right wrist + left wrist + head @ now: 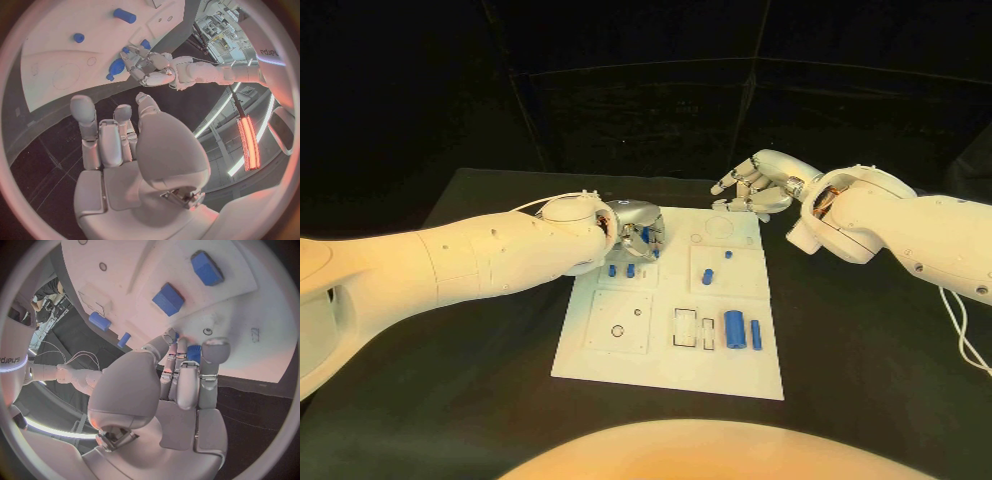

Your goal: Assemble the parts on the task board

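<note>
The white task board [668, 355] lies in the middle of the black table. My left hand [635, 228] hangs over its far left corner; in the left wrist view its fingertips [215, 351] close round a small blue part [193, 353] just above the board [256, 320]. Two blue blocks [169, 299] stand in the board close by, seen in the head view as a pair of blue pegs [620, 270]. My right hand [754, 185] hovers off the board's far right corner, fingers apart and nothing in them [115, 140]. A blue cylinder [734, 323] and a thin blue bar [756, 334] lie at the board's near right.
Two more small blue parts [708, 276] sit in the board's middle right section. Bare black table [473, 380] surrounds the board on every side. The right wrist view shows my left hand [150, 67] at the board's edge [75, 95].
</note>
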